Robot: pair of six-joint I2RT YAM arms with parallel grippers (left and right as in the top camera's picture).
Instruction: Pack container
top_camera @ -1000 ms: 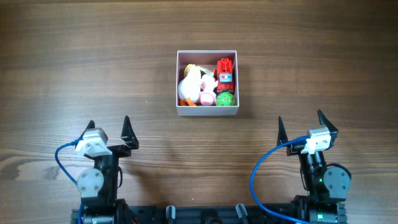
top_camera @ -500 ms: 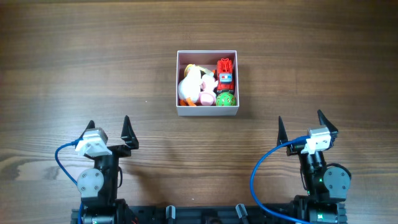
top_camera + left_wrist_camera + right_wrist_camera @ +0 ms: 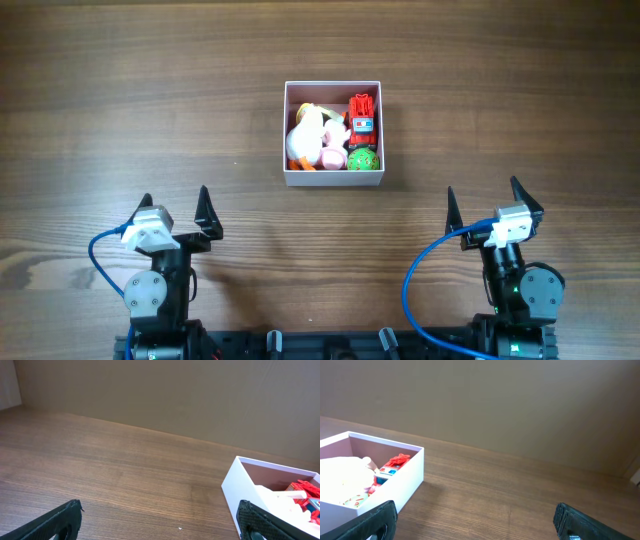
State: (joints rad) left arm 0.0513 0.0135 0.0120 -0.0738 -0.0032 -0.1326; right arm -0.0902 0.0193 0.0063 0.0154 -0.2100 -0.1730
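Container [image 3: 333, 179]: sitting mid-table [image 3: 150, 90], holding a white toy [image 3: 308, 132], red toy [image 3: 362, 115] and green ball [image 3: 362, 159].
Left gripper [image 3: 175, 200]: hovering near its base, gaping wide, gripping nothing.
Right gripper [image 3: 483, 190]: gaping too, empty, well apart from the box.

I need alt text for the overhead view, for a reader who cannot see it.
A white container holding small toys sits in the middle of a wooden table. Below it in the picture, the left gripper and the right gripper are both open, empty and apart from it.
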